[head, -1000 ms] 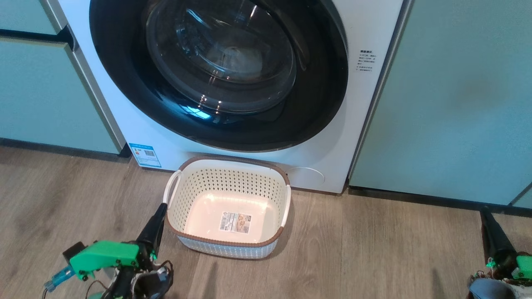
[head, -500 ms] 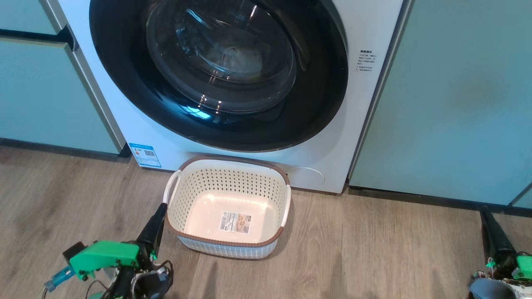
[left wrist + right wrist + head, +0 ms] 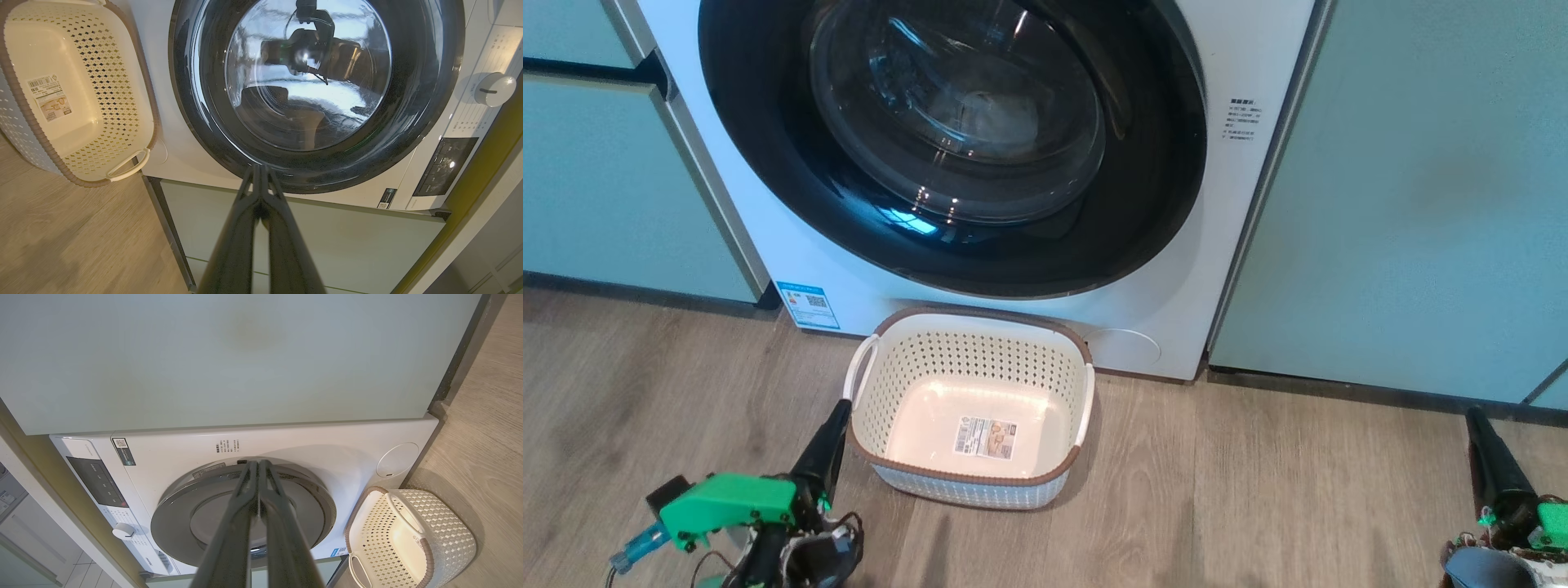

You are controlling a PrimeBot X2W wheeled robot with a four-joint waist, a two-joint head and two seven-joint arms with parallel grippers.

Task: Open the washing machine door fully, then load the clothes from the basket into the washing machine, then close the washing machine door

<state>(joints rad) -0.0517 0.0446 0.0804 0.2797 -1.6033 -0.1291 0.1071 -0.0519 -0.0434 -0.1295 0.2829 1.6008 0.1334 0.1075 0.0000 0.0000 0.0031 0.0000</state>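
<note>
**Left pincer** [image 3: 840, 410]: two dark fingers pressed together with nothing between them. It is held up at about the height of the washing machine door, near the basket's left side and apparently apart from it.

**Right pincer** [image 3: 1473, 416]: likewise closed and empty, well off to the right, near the pale green cabinet [image 3: 1405, 204].

**Basket** [image 3: 968, 478]: upright on the floor against the foot of the washing machine [image 3: 1241, 220]. It is bare inside, with the label on its bottom showing.

**Washing machine door** [image 3: 1160, 180]: lying against the machine front and apparently shut. Whether it is latched cannot be told.

**Clothes** [image 3: 996, 118]: a pale shape behind the glass, probably the load in the drum, but too dim to be sure.

**Step in hand:** judged to be the last one, closing the door, which looks done or all but done.

**Next move calls for:** at most a firm push on the door's rim to confirm the latch, then both arms drawn clear of the basket.
</note>
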